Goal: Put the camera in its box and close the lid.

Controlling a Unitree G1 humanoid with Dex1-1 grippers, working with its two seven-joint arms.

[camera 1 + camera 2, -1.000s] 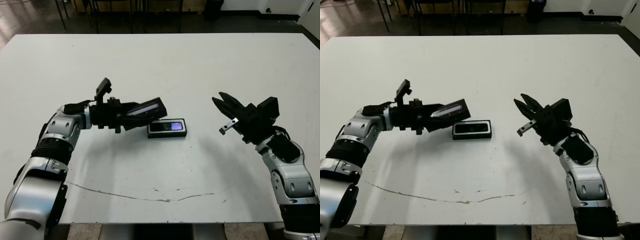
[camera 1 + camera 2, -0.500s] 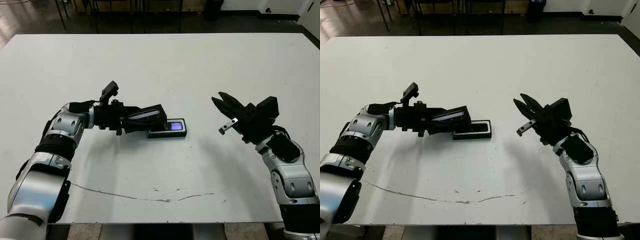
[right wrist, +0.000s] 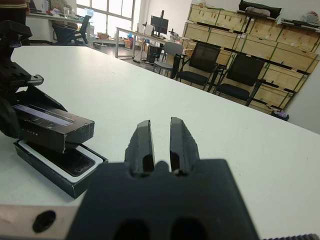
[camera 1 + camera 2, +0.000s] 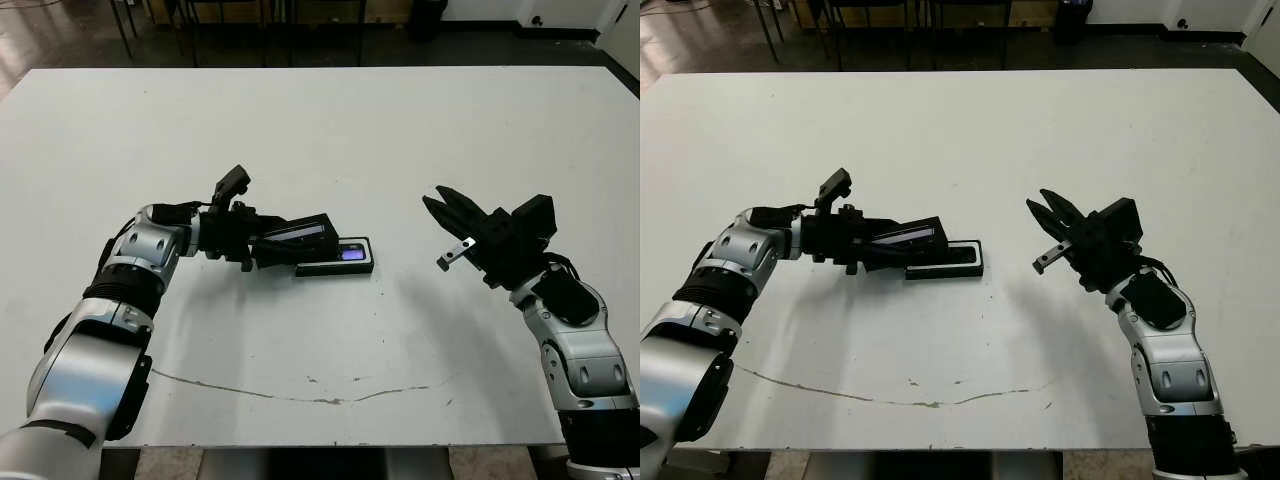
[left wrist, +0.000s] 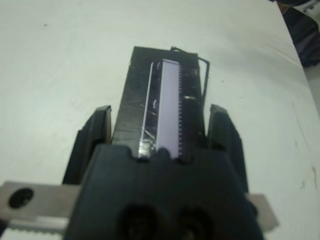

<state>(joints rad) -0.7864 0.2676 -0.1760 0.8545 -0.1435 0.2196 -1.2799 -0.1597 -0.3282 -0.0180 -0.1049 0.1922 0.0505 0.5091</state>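
I have the left gripper (image 4: 268, 249) clamped on the lid (image 4: 298, 237), one black finger on each long side, as the left wrist view shows plainly. The lid is tilted, its far end dipping over the left end of the box (image 4: 334, 266), so it overlaps the box without lying flat on it. Whether lid and box touch I cannot tell from the head views; the right wrist view shows the lid slanting just above the box's near rim.

The box sits on the white table (image 4: 320, 130), roughly midway between the left and right edges and a little nearer the front edge than the back. The camera (image 4: 349, 254) lies inside it, its bluish-purple patch showing at the uncovered right end.

My right gripper (image 4: 441, 206) hovers above the table well to the right of the box, toward the right edge, holding nothing. Its two fingers (image 3: 144, 145) stand nearly together with only a narrow slit between them.

A thin dark scuff line (image 4: 290, 393) runs along the table near the front edge.
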